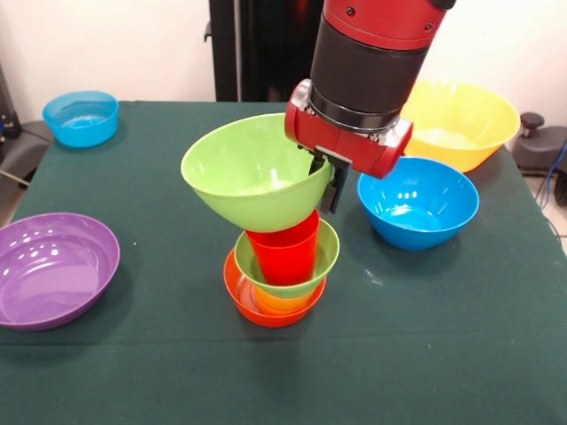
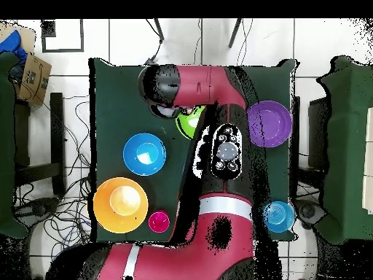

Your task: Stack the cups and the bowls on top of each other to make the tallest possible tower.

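Observation:
The tower stands mid-table: a small orange bowl [image 1: 266, 312] at the bottom, a yellow-orange cup [image 1: 282, 304] barely showing in it, a small green bowl [image 1: 323, 257], then a red cup [image 1: 285, 255]. My gripper [image 1: 330, 188] is shut on the right rim of a large green bowl [image 1: 248, 173]. It holds the bowl tilted, with the bowl's base right at the red cup's mouth. In the overhead view the arm hides the tower, and only a part of the green bowl [image 2: 191, 121] shows. A pink-magenta cup [image 2: 159, 221] stands near the robot's base.
A blue bowl [image 1: 416, 202] sits just right of the tower, with a large yellow bowl [image 1: 461, 119] behind it. A wide purple bowl [image 1: 53, 266] lies at the left, and a small blue bowl [image 1: 81, 117] at the far left corner.

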Available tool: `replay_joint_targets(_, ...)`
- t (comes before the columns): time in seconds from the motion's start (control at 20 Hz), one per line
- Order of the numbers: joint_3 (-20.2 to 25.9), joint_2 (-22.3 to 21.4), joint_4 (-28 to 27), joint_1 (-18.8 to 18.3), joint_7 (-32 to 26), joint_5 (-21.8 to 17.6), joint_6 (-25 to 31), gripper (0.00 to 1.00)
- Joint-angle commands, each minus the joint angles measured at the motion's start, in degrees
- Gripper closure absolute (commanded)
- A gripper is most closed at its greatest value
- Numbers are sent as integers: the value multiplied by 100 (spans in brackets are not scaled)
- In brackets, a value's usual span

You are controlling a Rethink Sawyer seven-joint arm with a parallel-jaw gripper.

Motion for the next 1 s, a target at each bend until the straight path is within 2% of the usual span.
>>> replay_joint_targets(0.05,577,489,130,56,-832,-296,317,100)
replay_joint_targets(0.45,491,173,776,93,-749,-284,126,100)
replay_joint_targets(1.0,514,119,950,33,-735,-314,-152,100)
